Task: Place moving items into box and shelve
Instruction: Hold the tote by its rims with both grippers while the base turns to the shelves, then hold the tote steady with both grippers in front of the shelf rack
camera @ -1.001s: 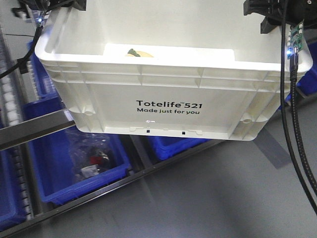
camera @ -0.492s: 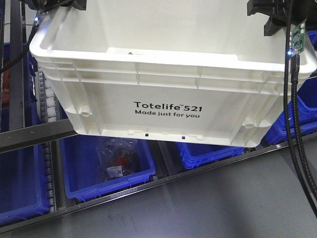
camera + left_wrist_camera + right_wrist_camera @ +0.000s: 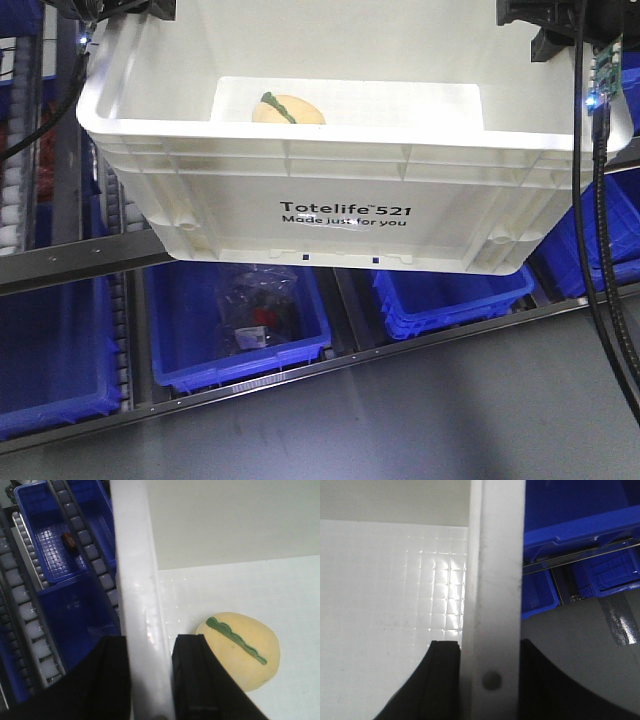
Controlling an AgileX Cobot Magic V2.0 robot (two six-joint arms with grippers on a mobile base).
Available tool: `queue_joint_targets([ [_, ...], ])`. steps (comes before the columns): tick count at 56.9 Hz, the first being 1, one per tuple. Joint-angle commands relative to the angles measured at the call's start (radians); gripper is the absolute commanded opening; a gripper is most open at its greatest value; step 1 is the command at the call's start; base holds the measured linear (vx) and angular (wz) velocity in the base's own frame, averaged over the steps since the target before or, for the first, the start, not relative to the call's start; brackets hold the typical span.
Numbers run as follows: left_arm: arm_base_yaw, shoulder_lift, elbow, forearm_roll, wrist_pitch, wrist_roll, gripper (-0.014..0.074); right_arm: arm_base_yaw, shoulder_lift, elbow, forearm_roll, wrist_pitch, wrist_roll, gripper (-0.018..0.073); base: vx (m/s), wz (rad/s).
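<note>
The left claw (image 3: pixel 150 679) and the right claw (image 3: pixel 491 680) each clamp a side wall of the white box (image 3: pixel 345 185), which hangs above blue bins (image 3: pixel 232 368). One pale beige item (image 3: pixel 288 110) lies inside.

1. I have the crate (image 3: pixel 350 190) hanging between my two grippers, above the rack (image 3: pixel 80 265).
2. My left gripper (image 3: pixel 150 647) clamps the crate's left wall, one finger inside and one outside. My right gripper (image 3: pixel 490 652) clamps the right wall the same way.
3. A lump (image 3: pixel 240 650) lies on the crate's bottom, just beside the left inner finger.
4. Below the crate, a bin (image 3: pixel 185 330) holds a bag (image 3: pixel 255 310). A second bin (image 3: pixel 450 295) sits to its right.
</note>
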Motion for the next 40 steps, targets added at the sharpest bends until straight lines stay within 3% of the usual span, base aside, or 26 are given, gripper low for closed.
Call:
queue_joint_targets([
  [1, 0.020, -0.070, -0.038, 0.100, -0.123, 0.009, -0.0001, -0.023, -0.048, -0.035, -0.134, -0.056, -0.006, -0.0005, -0.05, 0.21],
  [40, 0.020, -0.070, -0.038, 0.100, -0.123, 0.009, -0.0001, -0.023, -0.048, -0.035, -0.134, -0.055, -0.006, -0.0005, -0.06, 0.23],
])
